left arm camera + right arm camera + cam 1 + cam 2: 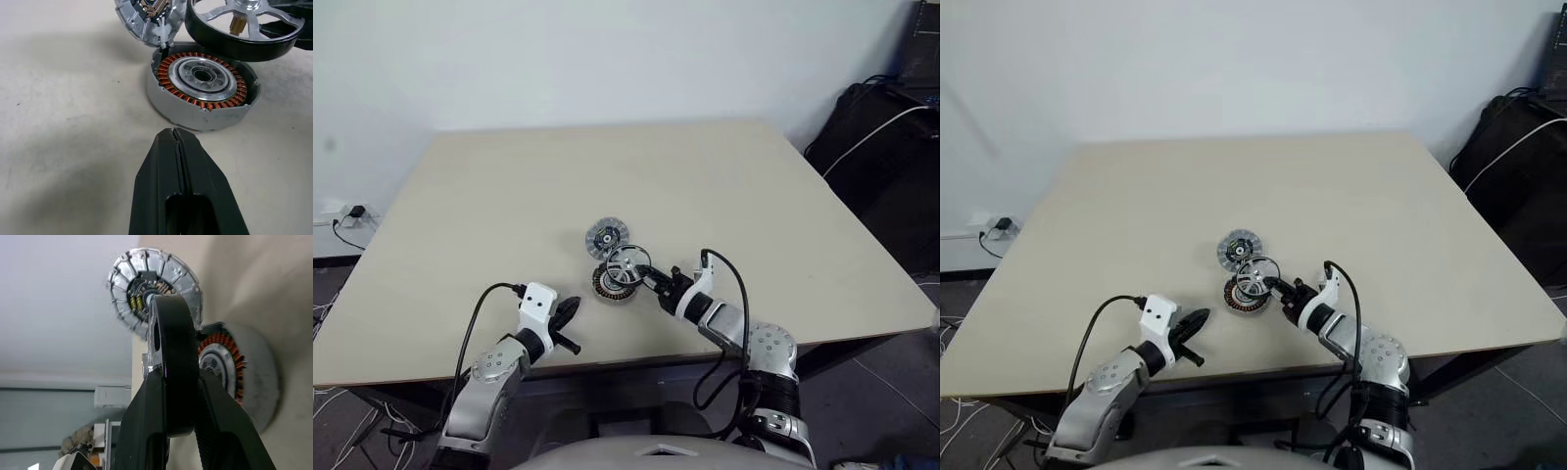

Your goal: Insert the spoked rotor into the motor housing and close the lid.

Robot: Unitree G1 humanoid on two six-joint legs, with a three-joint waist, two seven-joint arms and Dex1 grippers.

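The motor housing (614,286) sits open on the table, its copper windings (203,85) showing around a silvery centre. My right gripper (649,278) is shut on the dark rim of the spoked rotor (628,261), holding it tilted just above the housing's far right side. In the right wrist view the rotor (173,347) stands edge-on between the fingers (215,401). The lid (607,236) lies just behind the housing, ribbed face and dark centre up. My left gripper (568,313) is shut and empty, a short way to the near left of the housing, pointing at it (173,134).
The beige table (509,196) is bare around the three parts. Its front edge runs just below both grippers. A black bag (886,127) with a white cable stands off the table's right side, and a wall socket (337,211) is at the far left.
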